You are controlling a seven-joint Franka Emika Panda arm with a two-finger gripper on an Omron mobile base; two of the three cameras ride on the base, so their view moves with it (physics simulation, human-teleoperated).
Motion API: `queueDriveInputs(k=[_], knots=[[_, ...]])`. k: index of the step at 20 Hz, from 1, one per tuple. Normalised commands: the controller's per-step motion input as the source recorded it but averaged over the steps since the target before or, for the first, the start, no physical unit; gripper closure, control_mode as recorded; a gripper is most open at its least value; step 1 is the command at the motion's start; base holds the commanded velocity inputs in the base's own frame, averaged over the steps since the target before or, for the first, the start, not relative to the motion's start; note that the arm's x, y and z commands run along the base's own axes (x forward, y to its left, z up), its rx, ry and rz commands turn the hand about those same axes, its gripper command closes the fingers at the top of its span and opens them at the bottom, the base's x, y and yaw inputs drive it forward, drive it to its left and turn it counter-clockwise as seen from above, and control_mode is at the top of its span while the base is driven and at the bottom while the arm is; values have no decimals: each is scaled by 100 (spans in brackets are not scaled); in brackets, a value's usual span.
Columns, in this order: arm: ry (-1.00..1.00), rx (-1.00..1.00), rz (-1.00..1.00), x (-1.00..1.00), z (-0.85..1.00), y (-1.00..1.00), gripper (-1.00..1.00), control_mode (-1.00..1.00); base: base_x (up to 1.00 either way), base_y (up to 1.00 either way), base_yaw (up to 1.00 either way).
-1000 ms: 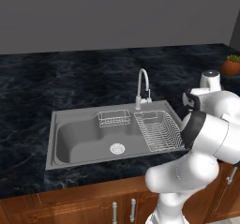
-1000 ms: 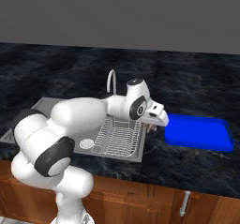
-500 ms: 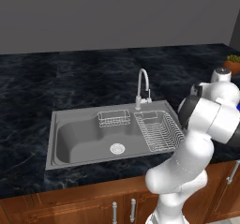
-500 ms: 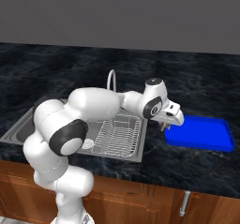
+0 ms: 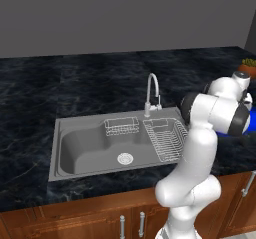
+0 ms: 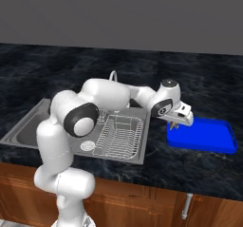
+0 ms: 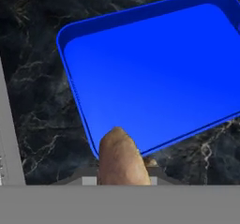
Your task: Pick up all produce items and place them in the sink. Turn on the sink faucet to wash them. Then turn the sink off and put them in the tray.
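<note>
Where the dark counter meets the wooden cupboards, far left, sits the grey sink (image 5: 75, 148) with round drain, small wire basket (image 5: 121, 127) and wire rack (image 5: 166, 139). Behind it, the thin silver faucet (image 5: 152, 90). Further right, over the near edge of the bright blue tray (image 6: 204, 136), hangs the gripper (image 6: 174, 125), squeezed tight on a dull brown, lumpy produce item (image 7: 121, 158). Seen up close from the hand camera: brown lump against flat blue tray floor. Seen from the left base camera: a small potted plant (image 5: 247, 65) at the far right.

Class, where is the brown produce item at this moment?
The produce item is gripped in the gripper, held above the near edge of the blue tray, just right of the sink.
</note>
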Motion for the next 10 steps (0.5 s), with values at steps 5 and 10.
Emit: queueDriveInputs(k=[5, 10], knots=[[6, 5, 3, 53, -21, -17, 100, -100, 0, 0, 0], [3, 1, 2, 37, -35, -13, 100, -100, 0, 0, 0]])
